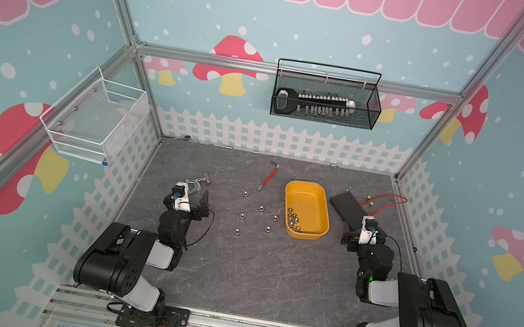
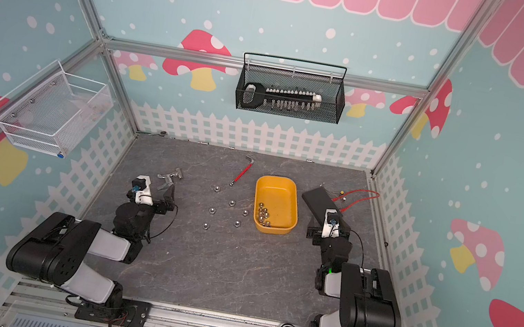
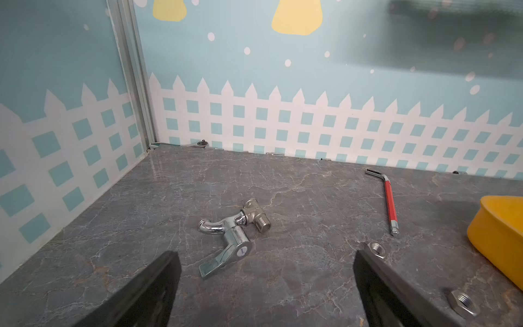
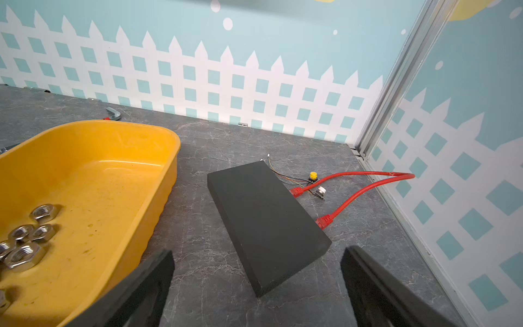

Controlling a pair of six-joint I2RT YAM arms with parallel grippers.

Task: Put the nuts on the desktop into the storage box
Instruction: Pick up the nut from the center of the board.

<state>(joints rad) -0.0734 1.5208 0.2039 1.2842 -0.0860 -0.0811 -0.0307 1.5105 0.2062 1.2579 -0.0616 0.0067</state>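
Six nuts [image 1: 261,208] lie loose on the tabletop [image 1: 270,275], scattered on the side of the storage box [image 1: 308,201] that faces your left arm. A cluster more sits inside the box, at the end nearer the arms. By my reading you are partway through and between picks.

Your left fingers [image 3: 158,283] are spread wide and empty, farther from the box than the loose nuts, with a chrome faucet [image 3: 229,235] lying just ahead of them. In the left wrist view one nut shows just beside a finger. Your right fingers [image 4: 147,283] are also spread wide and empty on the box's opposite side, over a black block [image 4: 266,220].

The left arm looks better placed for the next move. Bring its fingers down astride one nut, clamp low on it because it sits flat, then lift clear of the box wall before letting go.
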